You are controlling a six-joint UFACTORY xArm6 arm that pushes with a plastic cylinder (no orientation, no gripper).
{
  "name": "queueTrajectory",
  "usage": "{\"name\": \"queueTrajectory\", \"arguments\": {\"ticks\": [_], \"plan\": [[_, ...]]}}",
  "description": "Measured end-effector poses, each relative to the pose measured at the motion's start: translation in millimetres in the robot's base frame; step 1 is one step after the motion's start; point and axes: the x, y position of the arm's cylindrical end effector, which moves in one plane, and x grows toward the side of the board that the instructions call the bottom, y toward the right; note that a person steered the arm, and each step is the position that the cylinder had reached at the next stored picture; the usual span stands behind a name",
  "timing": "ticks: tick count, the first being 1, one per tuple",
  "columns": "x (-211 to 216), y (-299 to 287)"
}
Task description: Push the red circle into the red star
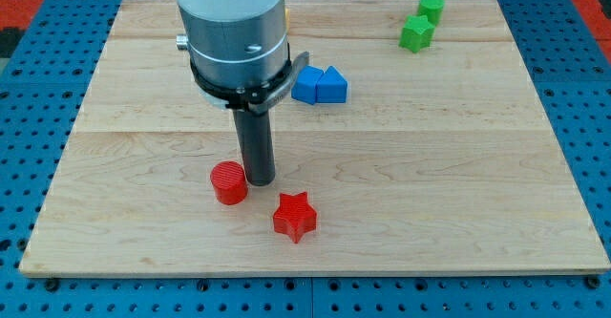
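Note:
The red circle (229, 182) lies on the wooden board (430, 175) at the lower middle-left. The red star (294, 216) lies a short way to its lower right, apart from it. My tip (259, 180) stands right beside the red circle on its right side, touching or nearly touching it, and above-left of the red star. The rod rises into the arm's grey body (234, 31), which hides the board behind it.
Two blue blocks (319, 85), a cube-like one and a triangular one, sit side by side right of the arm. A green star-like block (415, 33) and a green cylinder (431, 9) sit at the view's top right.

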Motion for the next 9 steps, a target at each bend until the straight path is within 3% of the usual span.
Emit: {"name": "queueTrajectory", "arguments": {"ticks": [1, 2, 4, 5, 6, 7, 8, 9], "plan": [[13.3, 28.0], [-21.4, -13.1], [17.1, -52.3], [18.9, -56.4], [8.4, -101.2], [26.7, -114.0], [46.3, -104.3], [42.7, -44.0]]}}
